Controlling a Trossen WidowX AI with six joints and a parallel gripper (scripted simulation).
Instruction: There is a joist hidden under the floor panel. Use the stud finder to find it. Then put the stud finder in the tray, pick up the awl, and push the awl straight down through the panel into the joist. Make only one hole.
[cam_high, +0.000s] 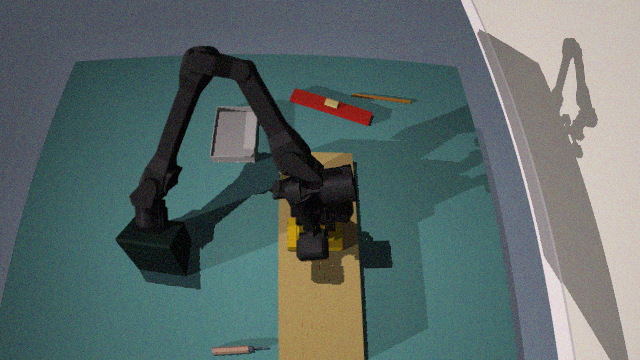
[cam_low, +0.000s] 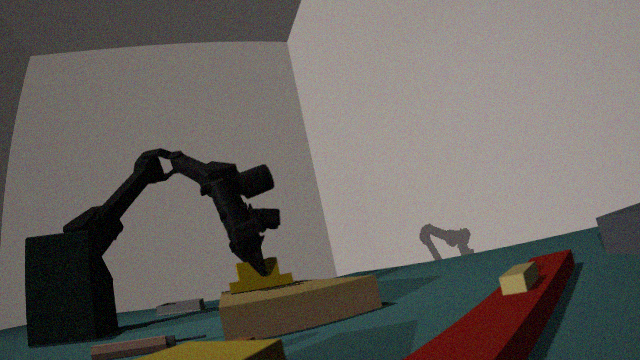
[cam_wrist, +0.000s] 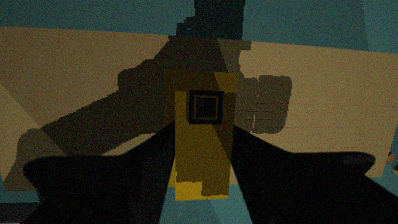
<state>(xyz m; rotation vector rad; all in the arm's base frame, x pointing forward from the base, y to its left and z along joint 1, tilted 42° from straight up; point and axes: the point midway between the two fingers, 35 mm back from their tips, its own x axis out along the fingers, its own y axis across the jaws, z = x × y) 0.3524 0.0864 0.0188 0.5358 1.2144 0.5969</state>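
Note:
The yellow stud finder (cam_high: 292, 241) (cam_low: 250, 283) (cam_wrist: 202, 160) is upright on the tan floor panel (cam_high: 320, 315) (cam_low: 300, 312) (cam_wrist: 330, 65), its base at the panel's top face; a tiny gap cannot be ruled out. My gripper (cam_low: 264, 271) (cam_wrist: 200, 124) is shut on it from above. A dark square with a thin dull outline shows on its top in the wrist view. The awl (cam_high: 232, 351) (cam_low: 130, 346) lies left of the panel, its thin tip toward the panel in the top view. The grey tray (cam_high: 214, 135) (cam_low: 180, 307) is empty. The joist is hidden.
A red bar (cam_high: 355, 114) (cam_low: 480, 320) with a cream block (cam_high: 331, 103) (cam_low: 519, 280) lies beyond the panel's far end, beside an orange stick (cam_high: 387, 98). A yellow block (cam_low: 220, 352) is at the front of the exterior view. The arm's dark base (cam_high: 155, 250) (cam_low: 60, 290) stands left.

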